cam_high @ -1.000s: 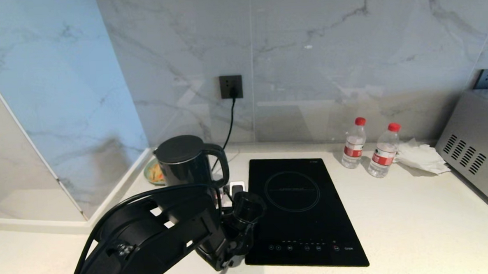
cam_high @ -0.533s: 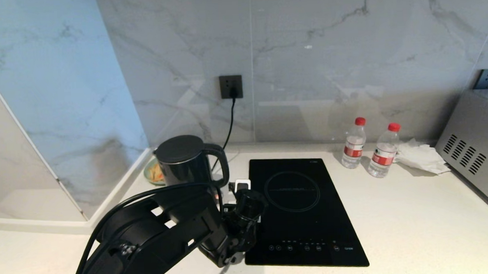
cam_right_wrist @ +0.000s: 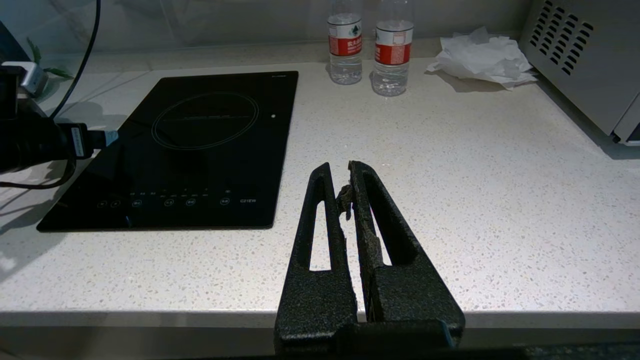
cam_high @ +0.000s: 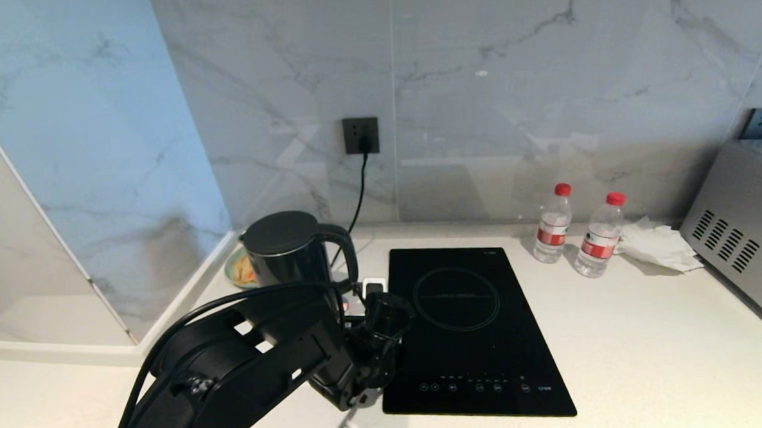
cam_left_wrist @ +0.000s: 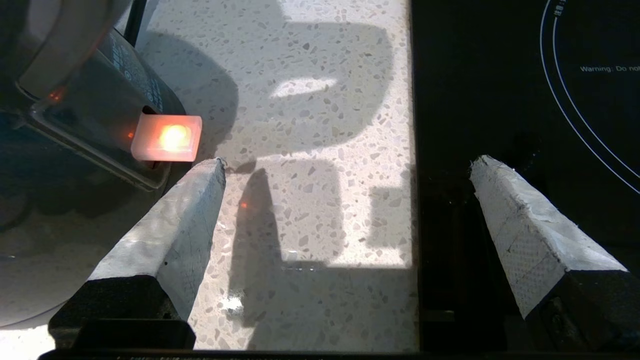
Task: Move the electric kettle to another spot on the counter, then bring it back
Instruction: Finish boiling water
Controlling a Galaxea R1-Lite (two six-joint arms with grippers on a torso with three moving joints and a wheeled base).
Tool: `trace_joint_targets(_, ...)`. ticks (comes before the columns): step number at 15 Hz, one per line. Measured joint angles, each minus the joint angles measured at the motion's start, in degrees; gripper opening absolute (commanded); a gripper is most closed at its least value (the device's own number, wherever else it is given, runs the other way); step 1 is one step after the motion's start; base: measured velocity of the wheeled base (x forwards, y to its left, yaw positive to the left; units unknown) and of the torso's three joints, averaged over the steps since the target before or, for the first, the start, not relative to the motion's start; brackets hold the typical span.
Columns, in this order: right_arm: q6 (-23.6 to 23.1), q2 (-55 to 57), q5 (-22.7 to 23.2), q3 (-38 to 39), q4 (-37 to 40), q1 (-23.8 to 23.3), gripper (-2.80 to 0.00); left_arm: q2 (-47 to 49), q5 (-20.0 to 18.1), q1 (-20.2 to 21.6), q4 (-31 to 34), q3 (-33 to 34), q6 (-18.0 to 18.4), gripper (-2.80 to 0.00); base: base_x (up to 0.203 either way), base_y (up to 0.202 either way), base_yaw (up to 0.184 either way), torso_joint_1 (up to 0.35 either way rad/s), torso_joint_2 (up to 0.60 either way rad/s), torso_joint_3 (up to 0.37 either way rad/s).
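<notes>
the electric kettle [cam_high: 296,250] stands upright at the back left of the counter [cam_high: 631,357], beside the black induction hob [cam_high: 473,329], its loop handle turned toward the hob and its switch glowing orange in the left wrist view. the left hand [cam_left_wrist: 345,200] hangs low over the strip of counter between kettle and hob, fingers [cam_left_wrist: 172,225] spread wide and holding nothing; one finger tip sits just beside the kettle's foot. the handle rises above and behind the hand, so the next move likely means lifting and reaching in toward it. the right hand [cam_right_wrist: 342,172], far nearer the counter's front edge, sits clenched on nothing, well apart from the kettle.
</notes>
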Motion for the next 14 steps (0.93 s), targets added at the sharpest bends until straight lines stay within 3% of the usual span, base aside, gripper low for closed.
trace_joint_targets(14, -0.02, 0.00, -0.02, 0.00, 0.02, 0.00, -2.80, 0.72, 1.62, 1.41, 1.61, -2.67, -0.05, 0.00, 0.000, 0.000, 0.000, 0.000, 0.00, 0.000)
